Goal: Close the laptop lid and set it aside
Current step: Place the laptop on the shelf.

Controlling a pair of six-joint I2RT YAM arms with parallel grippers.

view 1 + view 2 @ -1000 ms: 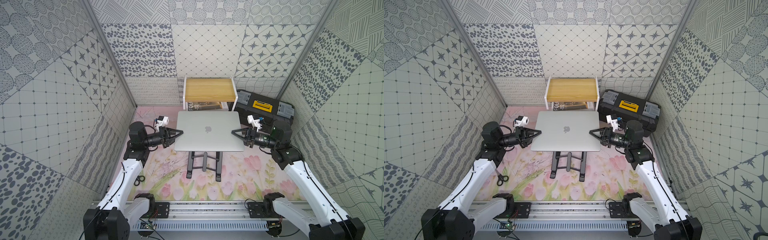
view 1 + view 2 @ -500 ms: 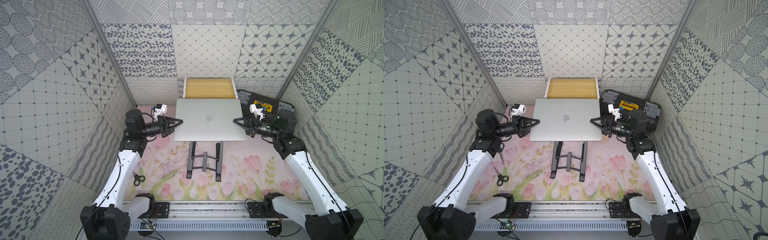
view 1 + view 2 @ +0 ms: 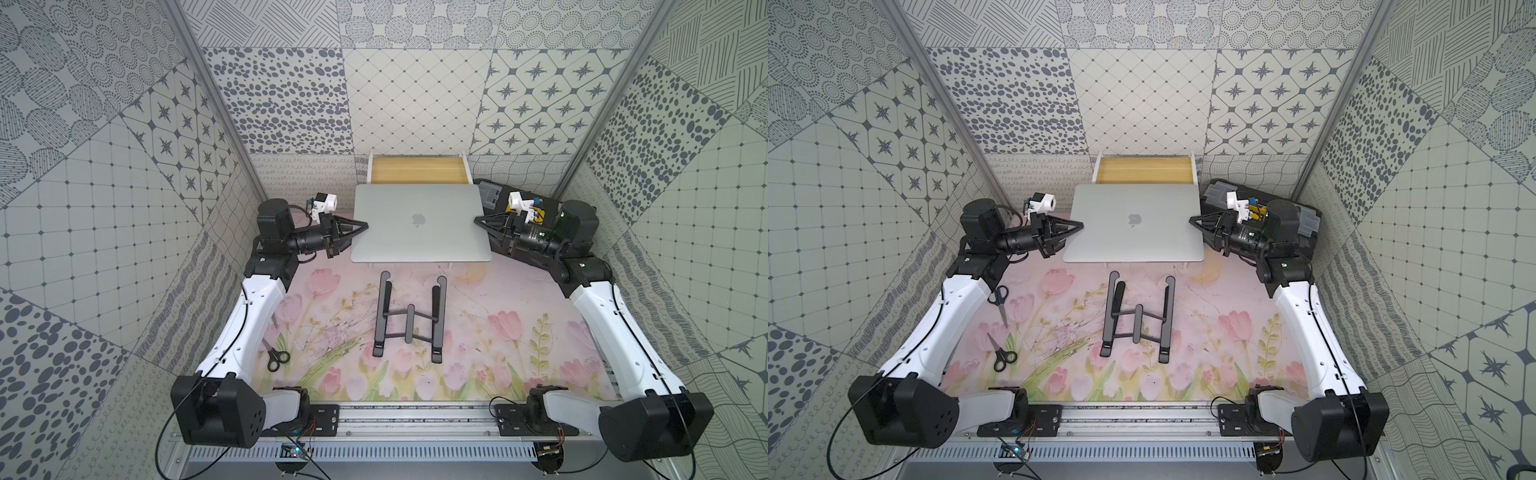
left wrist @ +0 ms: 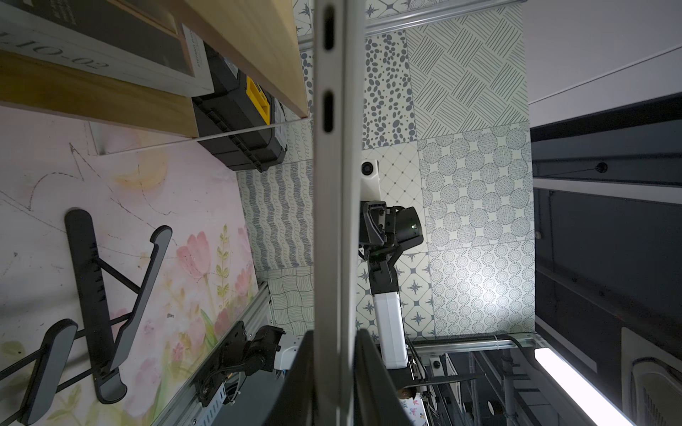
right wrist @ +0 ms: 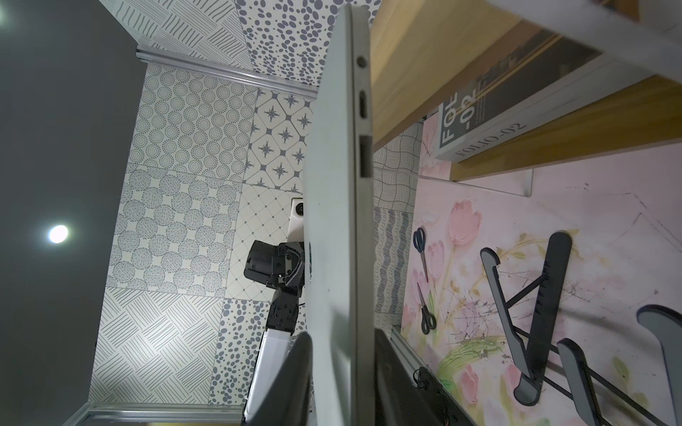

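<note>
- Laptop (image 3: pixel 419 237) in both top views: it is shut flat, with the laptop lid (image 3: pixel 386 203) facing up and its logo showing. It hangs level in the air between the two arms. It is clear of the dark folding stand (image 3: pixel 409 320) on the mat (image 3: pixel 498 316), and its far edge overlaps the front of the yellow shelf top (image 3: pixel 417 170). The left gripper (image 3: pixel 365 226) meets one side edge and the right gripper (image 3: pixel 478 219) the opposite one. A pair of scissors (image 3: pixel 277 357) lies on the mat near the left arm, well apart from the laptop.
- Left wrist view: the laptop's thin side edge runs straight out from between the two dark fingers (image 4: pixel 299 380), which press on it from either face. The left gripper is clamped on the laptop.
- Right wrist view: much the same. The edge with its ports sits between the fingers (image 5: pixel 391 376) but they are still part open, so the right gripper is not yet clamped on the laptop.
- Step in hand, as a judgement: the closing looks done, and this is the setting aside, as a two-armed carry. The next move calls for both arms to travel together at one height, so the laptop stays level and neither thin-edge grip slips. It then needs lowering onto a free flat spot — the shelf top looks nearest — before either gripper lets go.
</note>
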